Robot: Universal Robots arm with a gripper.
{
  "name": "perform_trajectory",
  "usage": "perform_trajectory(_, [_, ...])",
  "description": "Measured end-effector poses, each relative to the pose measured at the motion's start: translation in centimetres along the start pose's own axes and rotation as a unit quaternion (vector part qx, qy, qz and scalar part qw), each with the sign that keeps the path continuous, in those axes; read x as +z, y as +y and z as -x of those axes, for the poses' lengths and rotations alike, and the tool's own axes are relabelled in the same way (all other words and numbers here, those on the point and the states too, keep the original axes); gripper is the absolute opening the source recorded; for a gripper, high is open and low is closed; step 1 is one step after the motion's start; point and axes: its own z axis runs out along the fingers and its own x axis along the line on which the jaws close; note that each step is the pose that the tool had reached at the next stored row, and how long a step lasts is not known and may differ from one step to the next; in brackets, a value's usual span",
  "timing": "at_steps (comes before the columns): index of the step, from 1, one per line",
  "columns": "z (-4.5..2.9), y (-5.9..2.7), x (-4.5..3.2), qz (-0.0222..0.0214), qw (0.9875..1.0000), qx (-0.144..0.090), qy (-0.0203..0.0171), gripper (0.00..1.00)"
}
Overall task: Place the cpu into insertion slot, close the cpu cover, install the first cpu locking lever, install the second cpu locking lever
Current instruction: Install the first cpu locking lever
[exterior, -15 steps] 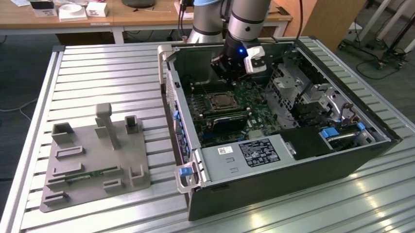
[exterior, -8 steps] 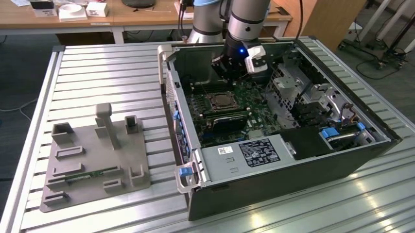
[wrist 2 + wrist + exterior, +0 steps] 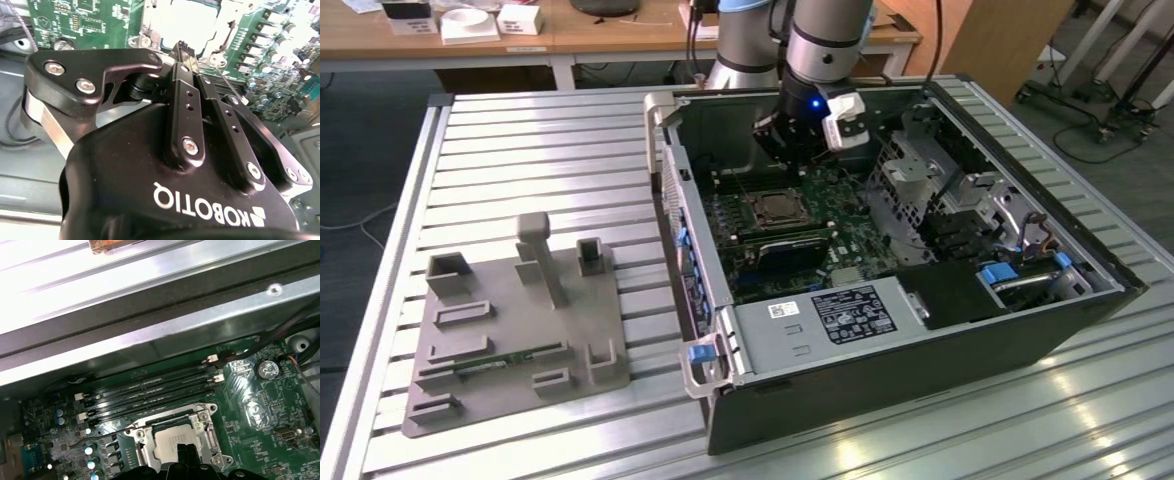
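Note:
The cpu (image 3: 167, 442) lies flat in the insertion slot (image 3: 777, 208) on the green board inside the open computer case. The silvery cpu cover (image 3: 167, 419) frames it, lying down around the chip. A thin metal lever (image 3: 105, 434) runs out from one side of the socket. My gripper (image 3: 186, 454) hangs just above the chip's edge with its two black fingers pressed together and nothing between them. In the second wrist view the gripper (image 3: 186, 50) tapers toward the bright chip (image 3: 192, 22). In the exterior view the gripper (image 3: 785, 160) sits over the board behind the socket.
Long black memory slots (image 3: 150, 390) lie beside the socket, close to the case wall (image 3: 150, 325). A drive cage (image 3: 947, 200) and a metal box (image 3: 834, 320) crowd the case. A grey fixture plate (image 3: 520, 320) rests on the table at the exterior view's left.

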Motion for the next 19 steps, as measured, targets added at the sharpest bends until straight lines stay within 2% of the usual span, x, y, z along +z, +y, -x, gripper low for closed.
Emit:
perform_trajectory(5, [-1.02,-0.30,-0.03,0.0006,1.0000,-0.002,-0.0016,0.10])
perform_trajectory(10, [-1.13,-0.33,-0.09,0.0010,0.9999,-0.013,-0.0016,0.10])
perform_trajectory(15, [-1.15,-0.33,-0.09,0.0025,0.9993,-0.038,0.0005,0.10])
perform_trajectory(19, [-1.19,-0.35,-0.10,0.0023,0.9992,-0.040,0.0007,0.10])
